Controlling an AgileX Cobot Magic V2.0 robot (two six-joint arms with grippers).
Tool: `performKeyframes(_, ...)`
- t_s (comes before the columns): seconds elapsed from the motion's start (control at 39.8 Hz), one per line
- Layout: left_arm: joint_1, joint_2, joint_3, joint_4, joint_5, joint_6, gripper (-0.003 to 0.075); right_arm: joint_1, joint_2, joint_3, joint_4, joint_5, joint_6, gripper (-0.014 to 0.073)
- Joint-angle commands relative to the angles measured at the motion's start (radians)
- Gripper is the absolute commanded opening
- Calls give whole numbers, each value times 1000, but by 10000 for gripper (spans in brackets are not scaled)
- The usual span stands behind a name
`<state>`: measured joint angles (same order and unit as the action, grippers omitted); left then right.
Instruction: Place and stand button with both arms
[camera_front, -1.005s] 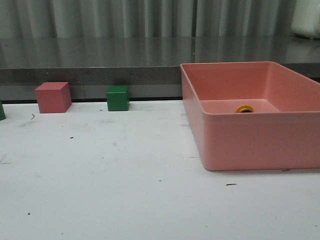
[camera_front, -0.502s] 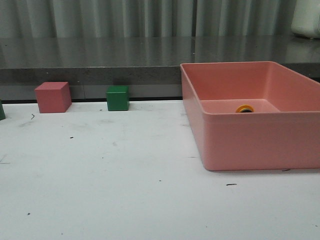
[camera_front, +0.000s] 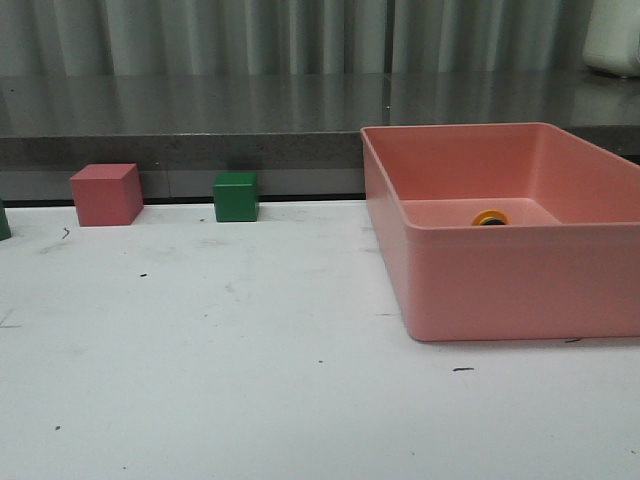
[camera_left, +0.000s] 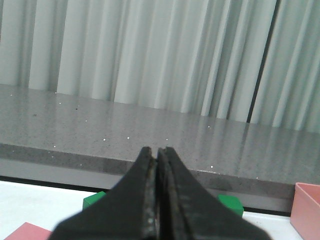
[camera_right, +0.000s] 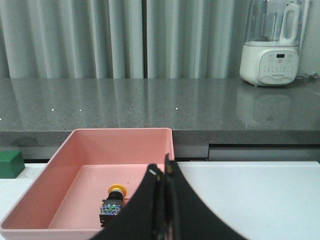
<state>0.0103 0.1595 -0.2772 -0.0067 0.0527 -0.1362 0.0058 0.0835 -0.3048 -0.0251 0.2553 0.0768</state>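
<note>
Both tools are pressed together with nothing between them: the left tool (camera_left: 157, 155) shows its two black fingers touching along their whole length, raised and facing the grey counter (camera_left: 150, 135) and curtains, and the right tool (camera_right: 164, 172) is likewise closed to a thin seam, held well above the height of the pink bin (camera_right: 65, 170). No writing can be read anywhere; the white blender (camera_right: 272, 42) on the counter carries a small dark display and rows of buttons on its base, too small to make out, and the button's body shows only tiny coloured specks. That button (camera_right: 113, 202) lies on its side on the bin's floor, its round yellow cap pointing toward the far wall, a black collar behind it and a blocky dark base nearest the right tool. From the front, only the yellow cap (camera_front: 490, 217) peeks over the bin's near wall (camera_front: 520, 280). The bin stands on the right half of the white desk (camera_front: 250, 360). Along the desk's far edge sit a pink-red cube (camera_front: 105, 194) and, well apart to its right, a green cube (camera_front: 236, 196).
</note>
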Motion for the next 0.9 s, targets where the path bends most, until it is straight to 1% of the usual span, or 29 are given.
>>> performKeyframes(0.0,2,127,-127,38,19,-6,-20,-5,118,-119,4,9,-5,-67)
performKeyframes(0.1,2,256,-211,67,69,-6,-20,-5,240,-211,4,72,-5,-67)
performKeyframes(0.2,2,324,-253,58,73,-6,-20,-5,343,-273,4,90,-5,-67)
performKeyframes(0.33,2,350,-260,49,67,-6,-20,-5,412,-298,4,69,-5,-67)
performKeyframes(0.43,2,350,-260,49,61,-6,-15,-5,423,-298,4,54,-5,-67)
performKeyframes(0.48,2,350,-260,49,61,-6,16,-5,423,-298,4,52,-5,-60)
performKeyframes(0.5,2,350,-260,49,61,-6,37,-5,423,-298,4,50,-5,-50)
performKeyframes(0.55,2,350,-260,49,61,-6,105,-5,423,-298,4,44,-5,3)
performKeyframes(0.6,2,350,-260,49,61,-6,197,-5,423,-298,4,35,-5,80)
performKeyframes(0.65,2,350,-260,49,61,-6,324,-5,423,-298,4,25,-5,181)
performKeyframes(0.68,2,350,-260,49,61,-6,391,-5,423,-298,4,18,-5,246)
performKeyframes(0.75,2,350,-260,49,59,-6,557,-5,434,-298,4,-5,-5,426)
performKeyframes(0.8,2,350,-260,49,54,-6,629,-5,447,-298,4,-20,-5,526)
performKeyframes(0.85,2,350,-260,49,55,-6,675,-5,465,-298,10,-31,-5,605)
performKeyframes(0.88,2,350,-260,49,55,-6,685,-4,478,-299,25,-31,-5,639)
